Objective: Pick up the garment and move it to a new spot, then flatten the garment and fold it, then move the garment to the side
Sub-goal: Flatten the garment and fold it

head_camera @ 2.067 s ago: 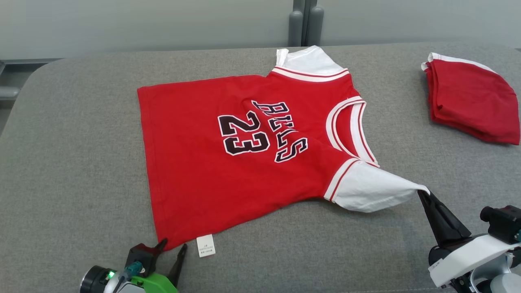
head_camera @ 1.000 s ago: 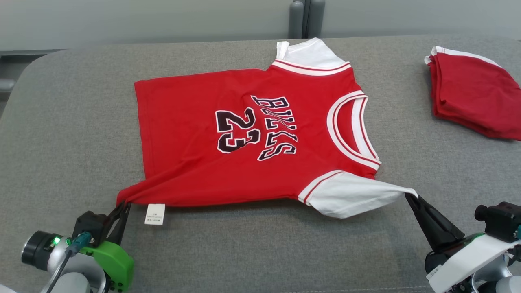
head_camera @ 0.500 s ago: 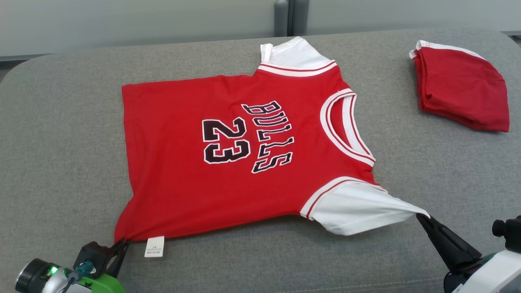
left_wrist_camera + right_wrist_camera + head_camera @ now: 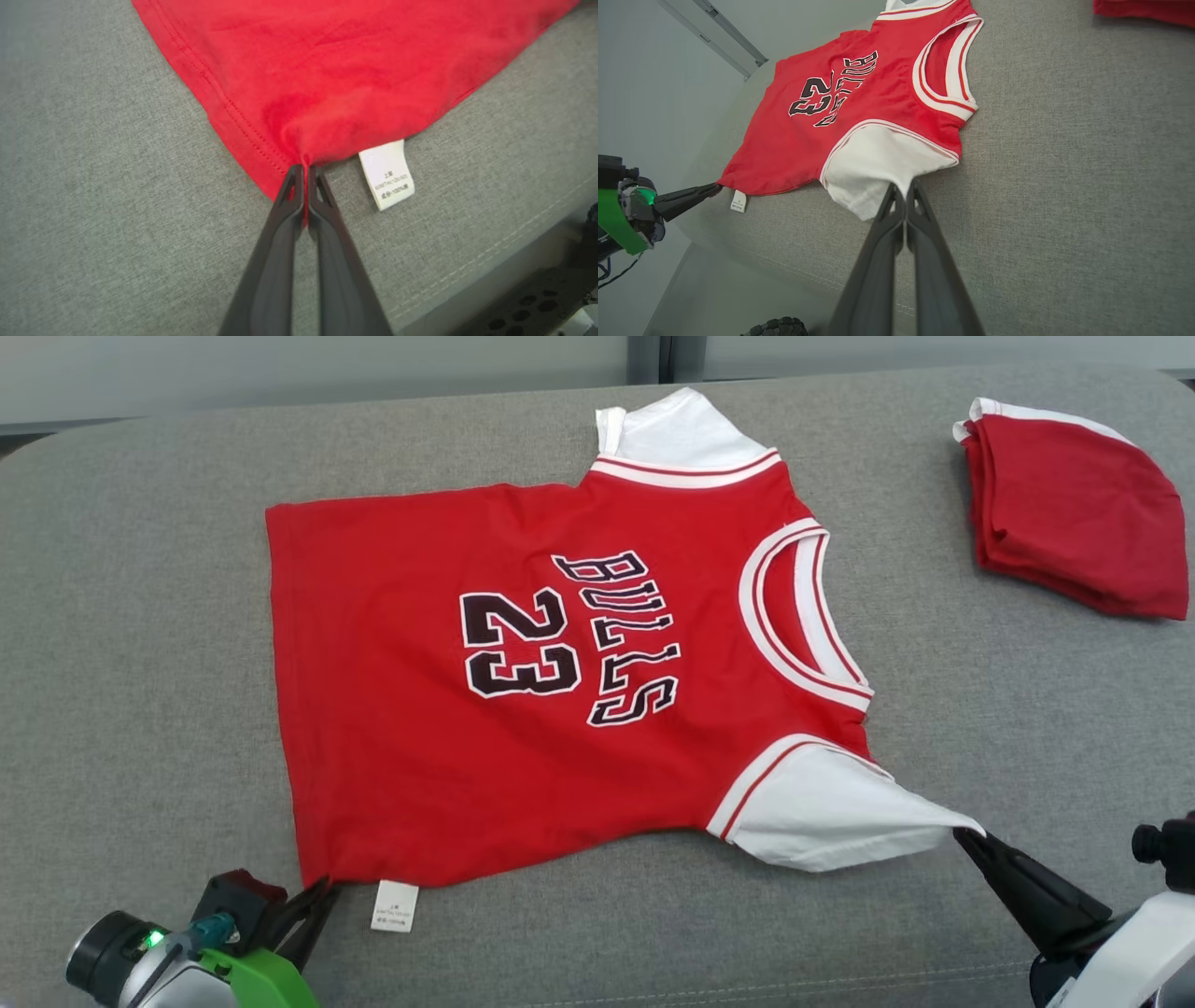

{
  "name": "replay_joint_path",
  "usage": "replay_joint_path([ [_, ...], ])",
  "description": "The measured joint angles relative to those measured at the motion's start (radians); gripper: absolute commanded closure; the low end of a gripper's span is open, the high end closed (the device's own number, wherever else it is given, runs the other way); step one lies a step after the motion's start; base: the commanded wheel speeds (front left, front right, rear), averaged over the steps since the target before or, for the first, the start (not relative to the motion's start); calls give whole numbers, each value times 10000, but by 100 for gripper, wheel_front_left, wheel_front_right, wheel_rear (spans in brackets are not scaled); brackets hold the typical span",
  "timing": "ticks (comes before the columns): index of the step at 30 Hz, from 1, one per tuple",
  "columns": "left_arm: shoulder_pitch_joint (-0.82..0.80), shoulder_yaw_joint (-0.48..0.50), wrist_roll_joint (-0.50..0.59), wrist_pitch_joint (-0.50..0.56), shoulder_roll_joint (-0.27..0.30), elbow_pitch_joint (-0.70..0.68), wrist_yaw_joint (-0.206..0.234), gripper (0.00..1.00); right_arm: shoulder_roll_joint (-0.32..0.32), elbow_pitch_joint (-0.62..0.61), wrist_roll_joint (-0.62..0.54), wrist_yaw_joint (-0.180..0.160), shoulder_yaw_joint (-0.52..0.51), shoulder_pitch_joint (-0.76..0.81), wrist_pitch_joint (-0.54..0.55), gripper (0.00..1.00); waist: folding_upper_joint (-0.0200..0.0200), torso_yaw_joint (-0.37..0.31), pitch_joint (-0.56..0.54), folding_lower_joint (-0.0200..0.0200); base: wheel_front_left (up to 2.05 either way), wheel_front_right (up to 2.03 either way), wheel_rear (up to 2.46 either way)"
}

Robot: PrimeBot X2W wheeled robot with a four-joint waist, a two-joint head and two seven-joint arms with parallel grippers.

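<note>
flattening step: left gripper (image 4: 322, 889) pinches the bulls jersey (image 4: 448, 765) at its hem corner, right gripper (image 4: 963, 836) its white sleeve (image 4: 822, 812); next, release and fold.

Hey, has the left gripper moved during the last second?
Yes. Against the folded red garment, the left gripper, shut on the hem corner of the jersey, has drawn toward the robot and slightly right.

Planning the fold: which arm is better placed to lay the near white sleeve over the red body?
Right. The right tool is shut on the white sleeve at its tip; the left tool grips the hem corner beside the care label.
</note>
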Motion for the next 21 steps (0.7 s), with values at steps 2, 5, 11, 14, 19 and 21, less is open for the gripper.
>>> replay_joint_path([
  [2, -38, -192, -265, 357, 230, -493, 0, 100, -159, 8, 6, 4, 40, -315, 199, 100, 0, 9, 183, 0, 0, 0, 0],
  [5, -262, -332, -665, 917, 763, -1189, 0, 100, -408, 23, -4, 40, 40, -919, 504, 100, 0, 29, 492, 0, 0, 0, 0],
  [11, -1263, 167, -1363, 1871, 1870, -2522, 0, 100, -830, 48, 35, 92, -8, -2303, 1103, 100, 0, 77, 1196, 1, 0, 0, 0],
  [14, -1639, 420, -1864, 2284, 2209, -2972, 0, 100, -934, 128, 35, 157, -35, -2971, 1377, 100, 0, 105, 1551, 0, 0, 0, 0],
  [19, -2191, 504, -2771, 3051, 2391, -3423, 0, 100, -1064, 416, 207, 176, -31, -4133, 1733, 100, 0, 157, 2104, 1, 0, 0, 0],
  [21, -2416, 522, -2999, 3279, 2428, -3457, 0, 100, -1066, 667, 194, 176, -15, -4635, 1818, 100, 0, 178, 2293, 1, 0, 0, 0],
])
